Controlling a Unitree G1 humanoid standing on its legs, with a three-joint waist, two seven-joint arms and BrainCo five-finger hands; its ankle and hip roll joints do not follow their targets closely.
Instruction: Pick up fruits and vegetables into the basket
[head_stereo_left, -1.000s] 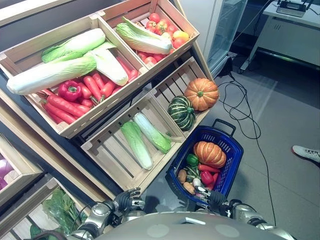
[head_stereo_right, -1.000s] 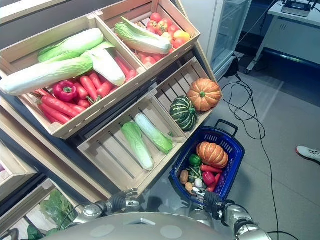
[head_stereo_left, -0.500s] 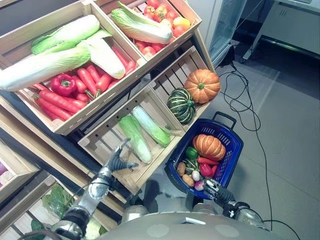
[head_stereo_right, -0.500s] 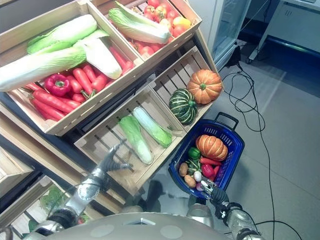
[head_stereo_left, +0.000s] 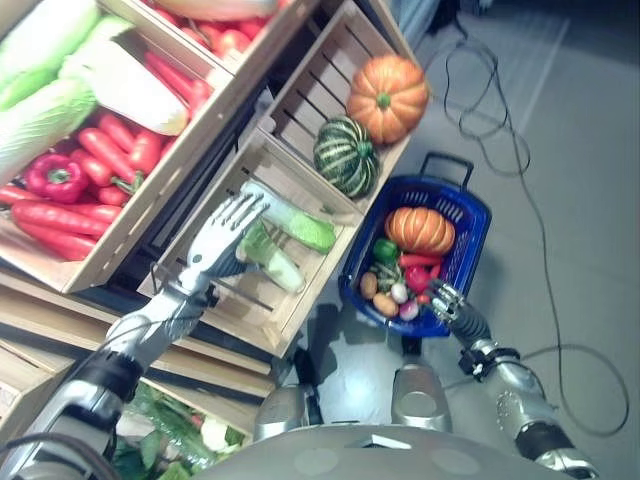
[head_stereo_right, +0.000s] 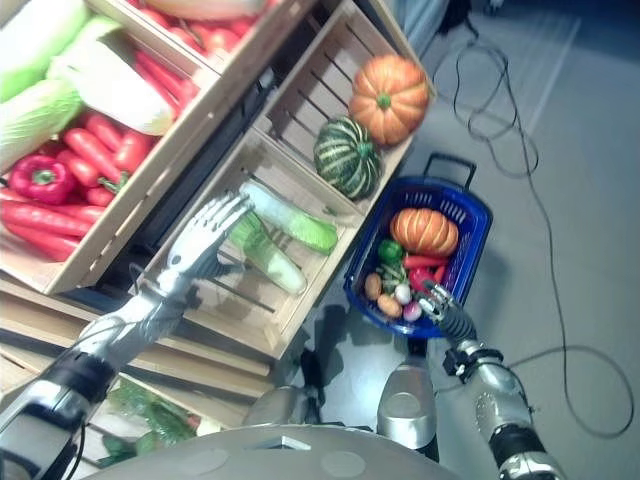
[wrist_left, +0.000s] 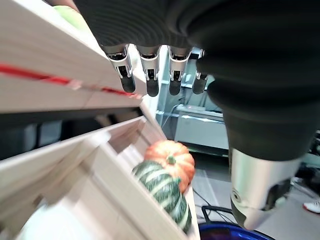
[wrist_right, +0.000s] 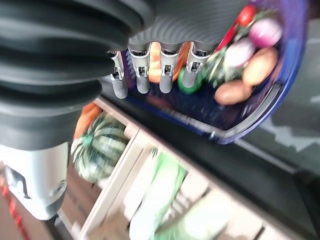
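A blue basket (head_stereo_left: 471, 250) stands on the floor by the wooden stand, holding an orange pumpkin (head_stereo_left: 420, 228), a green pepper, red peppers and potatoes. My left hand (head_stereo_left: 222, 237) is open, fingers straight and spread, over the lower crate (head_stereo_left: 262, 305), just above the nearer of two pale green cabbages (head_stereo_left: 272, 260); the other cabbage (head_stereo_left: 300, 222) lies beside it. My right hand (head_stereo_left: 446, 300) is open at the basket's near rim and holds nothing. The left wrist view looks past straight fingers (wrist_left: 149, 75) to a striped green squash (wrist_left: 162, 192).
A striped green squash (head_stereo_left: 343, 157) and an orange pumpkin (head_stereo_left: 386, 98) sit in the crate beside the basket. The upper crate (head_stereo_left: 150, 215) holds red peppers, long red vegetables and big cabbages. Cables run over the grey floor (head_stereo_left: 560, 200) to the right.
My left arm has stretched out from down by my body to the lower crate's cabbages. The camera has tipped down and forward. My right hand stays by the basket's rim.
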